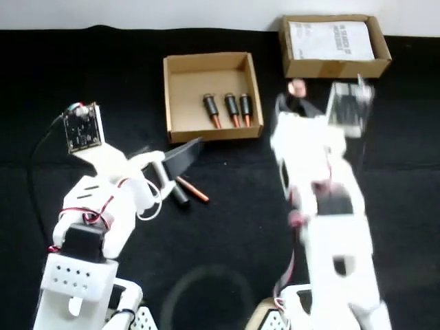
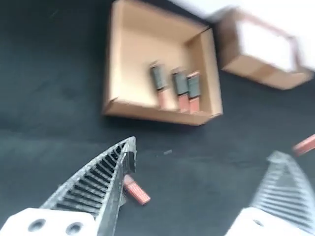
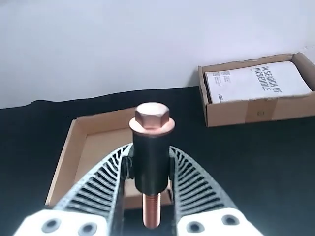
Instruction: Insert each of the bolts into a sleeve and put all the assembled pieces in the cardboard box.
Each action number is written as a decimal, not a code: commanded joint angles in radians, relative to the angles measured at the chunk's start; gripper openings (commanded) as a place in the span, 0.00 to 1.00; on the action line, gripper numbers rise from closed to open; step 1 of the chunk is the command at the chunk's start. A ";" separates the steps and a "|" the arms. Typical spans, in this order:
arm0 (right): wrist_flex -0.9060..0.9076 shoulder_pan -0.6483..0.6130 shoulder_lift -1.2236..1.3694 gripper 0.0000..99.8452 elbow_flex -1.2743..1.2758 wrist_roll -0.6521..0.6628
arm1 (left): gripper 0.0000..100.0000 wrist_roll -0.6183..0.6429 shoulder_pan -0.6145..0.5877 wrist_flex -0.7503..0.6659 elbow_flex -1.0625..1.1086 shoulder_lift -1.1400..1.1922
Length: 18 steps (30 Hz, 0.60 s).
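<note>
While the right gripper (image 3: 149,147) is clamped on an assembled piece (image 3: 149,167), the left gripper (image 2: 204,150) hangs wide open, as far as I can see from here. The piece is a dark sleeve with a copper bolt through it, held upright. Its hex head (image 3: 149,117) stands out above the fingertips and its threaded tip (image 3: 151,214) hangs below them. The right gripper holds it up off the black table cloth (image 1: 240,227), beside the cardboard box (image 1: 167,96) on the side that faces a second box (image 1: 330,67). That second box holds a printed sheet (image 1: 330,40).

Inside the cardboard box, three assembled pieces (image 1: 232,106) lie side by side. They sit close to the wall nearest the arms, toward the corner on the right arm's side. Their dark sleeves point to the far wall and their copper ends to the near one.

The left gripper hovers just outside the cardboard box's near wall. Its two ribbed fingers (image 2: 106,177) are spread far apart with nothing between them. Under it a loose bolt (image 1: 194,190) lies flat on the cloth, a little way off the cardboard box's near wall and not touching it. A short dark piece (image 1: 179,195) lies right beside that bolt, on the side away from the cardboard box. It looks like a sleeve, but I cannot tell for sure, nor whether the two touch. From the left wrist, one finger hides part of the loose bolt.
</note>
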 commanded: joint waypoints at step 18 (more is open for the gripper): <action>0.432 -0.199 1.636 0.01 -1.722 0.175 | 0.01 -0.003 -0.185 -0.344 0.602 -0.015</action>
